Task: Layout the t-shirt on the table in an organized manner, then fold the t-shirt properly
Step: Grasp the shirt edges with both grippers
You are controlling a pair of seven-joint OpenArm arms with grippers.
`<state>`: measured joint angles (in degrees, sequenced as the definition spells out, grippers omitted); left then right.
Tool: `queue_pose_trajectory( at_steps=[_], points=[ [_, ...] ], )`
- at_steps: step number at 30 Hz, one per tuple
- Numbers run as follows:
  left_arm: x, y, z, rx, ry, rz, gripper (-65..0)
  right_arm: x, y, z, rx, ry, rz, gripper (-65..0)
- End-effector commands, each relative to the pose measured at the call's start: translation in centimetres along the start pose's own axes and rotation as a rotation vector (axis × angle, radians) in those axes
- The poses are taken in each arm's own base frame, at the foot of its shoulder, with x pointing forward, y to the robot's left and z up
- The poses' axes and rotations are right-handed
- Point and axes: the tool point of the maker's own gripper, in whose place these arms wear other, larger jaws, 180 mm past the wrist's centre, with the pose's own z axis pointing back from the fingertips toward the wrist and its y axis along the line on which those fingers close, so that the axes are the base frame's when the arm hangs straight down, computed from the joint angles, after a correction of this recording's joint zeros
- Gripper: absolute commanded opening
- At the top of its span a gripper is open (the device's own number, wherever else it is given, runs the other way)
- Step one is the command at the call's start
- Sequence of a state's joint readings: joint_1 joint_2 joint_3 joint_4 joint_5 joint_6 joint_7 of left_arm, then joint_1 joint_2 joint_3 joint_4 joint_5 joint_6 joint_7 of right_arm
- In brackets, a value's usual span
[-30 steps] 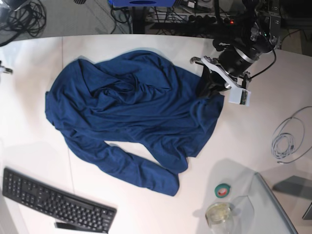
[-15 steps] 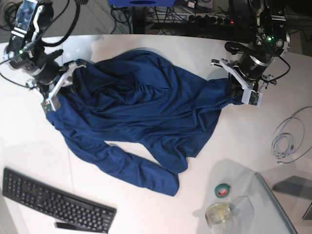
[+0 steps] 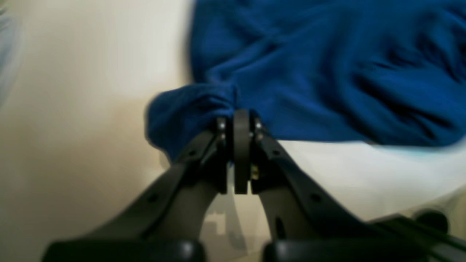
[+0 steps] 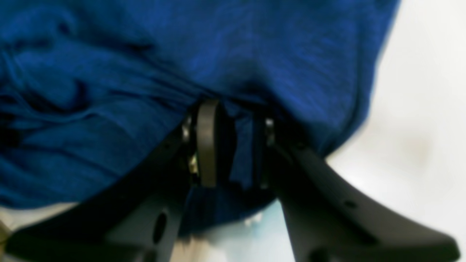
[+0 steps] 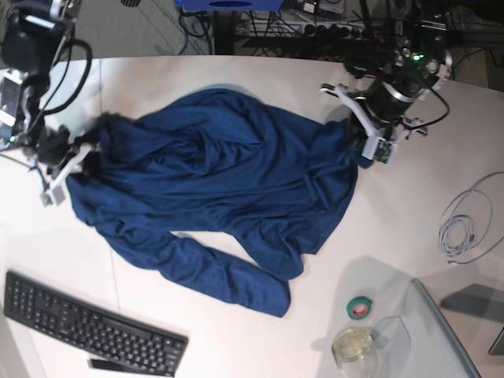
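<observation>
The dark navy t-shirt [image 5: 220, 181] lies crumpled and spread across the middle of the white table [image 5: 409, 228], one sleeve trailing toward the front. My left gripper [image 5: 358, 134] is at the shirt's right edge, shut on a bunched fold of cloth; in the left wrist view [image 3: 236, 122] the t-shirt [image 3: 327, 72] stretches away from the pinch. My right gripper [image 5: 77, 157] is at the shirt's left edge. In the right wrist view [image 4: 235, 145] it is partly open on the t-shirt [image 4: 182, 47], with cloth between the fingers [image 4: 206, 145].
A black keyboard [image 5: 87, 327] lies at the front left. A green tape roll [image 5: 361, 307] and a glass jar [image 5: 353, 345] stand at the front right beside a clear sheet [image 5: 441, 331]. A coiled white cable [image 5: 465, 228] lies at the right.
My right arm came into view, took hold of the shirt's left edge and moved toward the front left, pulling it. My left gripper shifted slightly left and back, still holding the right edge.
</observation>
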<state>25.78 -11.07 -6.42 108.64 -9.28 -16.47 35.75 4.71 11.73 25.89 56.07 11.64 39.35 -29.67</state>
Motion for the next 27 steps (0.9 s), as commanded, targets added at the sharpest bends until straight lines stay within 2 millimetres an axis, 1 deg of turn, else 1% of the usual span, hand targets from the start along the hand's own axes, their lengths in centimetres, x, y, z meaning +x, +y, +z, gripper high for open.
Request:
queue_pose_trajectory(
  at_steps=[1,2,4,6,7,8,9,10,11,13,16,17,19,20,23,25,27],
  points=[
    [1.1,-0.2,0.1,-0.002,-0.041,0.000,-65.0,2.4,-2.3,0.8,-0.049,-0.048,0.006,-50.0],
    [1.2,-0.7,0.0,-0.013,-0.044,0.003,-65.0,3.4,-3.6,1.1,-0.069,-0.062,-0.002,-49.8],
    [1.6,-1.4,-0.2,-0.030,-0.054,0.005,-65.0,5.6,-5.2,1.9,-0.097,-0.095,0.006,-49.5],
    [1.7,-1.7,-0.3,-0.036,-0.057,0.008,-65.0,7.4,-6.1,2.9,-0.121,-0.124,0.038,-49.5],
    [1.7,-1.7,-0.3,-0.036,-0.057,0.008,-65.0,8.6,-6.0,3.6,-0.132,-0.150,0.072,-49.4],
    [1.7,-1.7,-0.3,-0.036,-0.057,0.008,-65.0,9.2,-5.7,4.6,-0.147,-0.160,0.115,-49.2],
    [1.6,-1.6,-0.2,-0.034,-0.053,0.008,-65.0,8.7,-5.2,5.4,-0.163,-0.138,0.161,-47.9],
    [1.4,-1.3,-0.2,-0.027,-0.050,0.009,-65.0,8.4,-4.1,6.1,-0.170,-0.124,0.201,-45.5],
    [1.3,-1.2,-0.1,-0.024,-0.047,0.009,-65.0,7.9,-2.4,6.4,-0.165,-0.113,0.230,-42.5],
    [1.2,-1.0,-0.1,-0.021,-0.044,-0.001,-65.0,6.7,1.6,6.7,-0.138,-0.101,0.276,-32.1],
    [1.2,-1.1,-0.1,-0.024,-0.044,-0.003,-65.0,3.5,7.7,6.3,-0.042,-0.063,0.373,-16.5],
    [1.2,-1.0,-0.1,-0.022,-0.044,-0.003,-65.0,2.6,9.7,6.0,-0.001,-0.047,0.407,-14.3],
    [1.3,-0.9,-0.1,-0.022,-0.045,-0.005,-65.0,1.1,12.8,4.9,0.078,-0.009,0.463,-14.3],
    [1.3,-0.9,-0.1,-0.022,-0.045,-0.005,-65.0,0.4,13.4,4.3,0.101,0.014,0.466,-14.3],
    [1.4,-0.9,-0.1,-0.021,-0.046,-0.005,-65.0,0.4,13.6,3.0,0.123,0.018,0.447,-14.4],
    [1.2,-1.0,0.0,-0.022,-0.043,-0.004,-65.0,0.1,13.6,2.6,0.133,0.022,0.436,-14.4],
    [1.2,-0.9,0.0,-0.020,-0.042,-0.005,-65.0,0.4,13.4,2.2,0.132,0.025,0.431,-14.4]
  ],
)
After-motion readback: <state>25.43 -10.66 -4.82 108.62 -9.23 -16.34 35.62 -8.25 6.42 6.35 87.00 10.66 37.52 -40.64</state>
